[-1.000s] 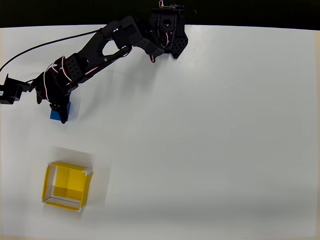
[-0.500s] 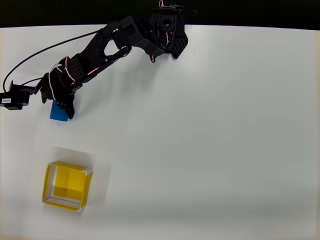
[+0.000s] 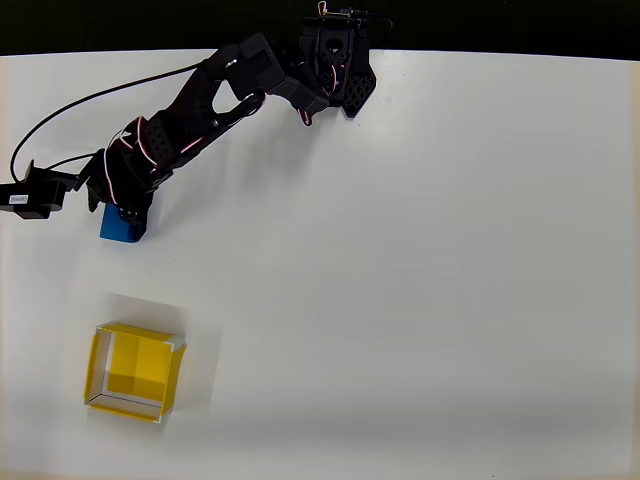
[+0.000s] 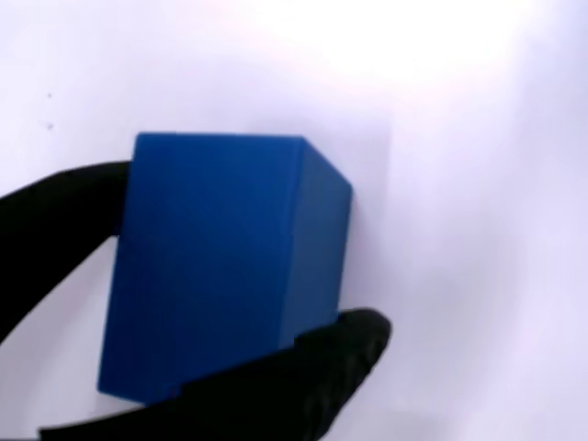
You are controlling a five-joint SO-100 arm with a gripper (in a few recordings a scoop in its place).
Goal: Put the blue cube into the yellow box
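wrist view: end effector (image 4: 220,276) closing around the blue cube (image 4: 225,266), well apart from the yellow box (image 3: 133,372).

Black plastic arm (image 3: 200,110) — red-white servo wires, black cable (image 3: 90,100).

Bare white table (image 3: 420,300), black backdrop, plain lab-like test bench

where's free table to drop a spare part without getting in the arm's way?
Bare: the whole table to the right of the yellow box and below the arm's base, as the overhead view shows. Also the strip between the blue cube and the box. Crowded: upper left, where the gripper sits at the cube.
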